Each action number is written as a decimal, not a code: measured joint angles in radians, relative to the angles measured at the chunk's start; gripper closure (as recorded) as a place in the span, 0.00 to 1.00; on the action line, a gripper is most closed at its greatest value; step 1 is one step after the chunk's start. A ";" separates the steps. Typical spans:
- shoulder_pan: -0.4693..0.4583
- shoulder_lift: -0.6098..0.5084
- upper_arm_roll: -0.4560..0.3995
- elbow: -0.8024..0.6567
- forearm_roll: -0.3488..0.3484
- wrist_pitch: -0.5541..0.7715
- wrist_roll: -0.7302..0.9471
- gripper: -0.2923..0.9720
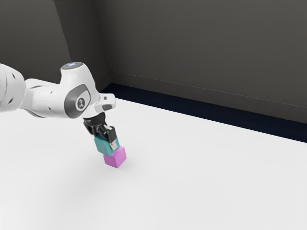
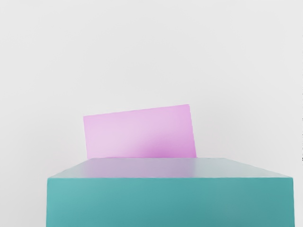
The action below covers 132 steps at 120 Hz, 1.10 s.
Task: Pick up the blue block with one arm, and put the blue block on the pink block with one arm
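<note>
Exterior view: clamping the blue block (image 1: 100,146), rendering teal, in the hand (image 1: 106,140) from two sides; holding it tilted, above and a little left of the pink block (image 1: 115,157) on the bench (image 1: 201,182), touching or not, hard telling; judging it rigid, light, smooth; gripping opposite flat faces mid-height, avoiding slip

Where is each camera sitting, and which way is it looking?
Exterior view: beside the table, looking across the white tabletop at the white robot arm, whose black gripper holds a teal-blue cube over a pink cube.
Wrist view: on the arm's hand, looking past the held teal-blue cube to the pink cube beyond.
Shared: both cubes and the white tabletop.
</note>
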 joint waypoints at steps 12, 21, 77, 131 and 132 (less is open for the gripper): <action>0.000 0.005 -0.002 0.004 -0.013 -0.001 0.028 0.57; -0.001 0.004 -0.003 0.000 -0.025 -0.001 0.046 0.57; 0.004 0.014 -0.003 -0.013 -0.138 0.021 0.112 0.55; 0.023 0.075 -0.003 0.054 -0.142 0.013 0.108 0.58; 0.024 0.076 -0.003 0.054 -0.142 0.012 0.107 0.58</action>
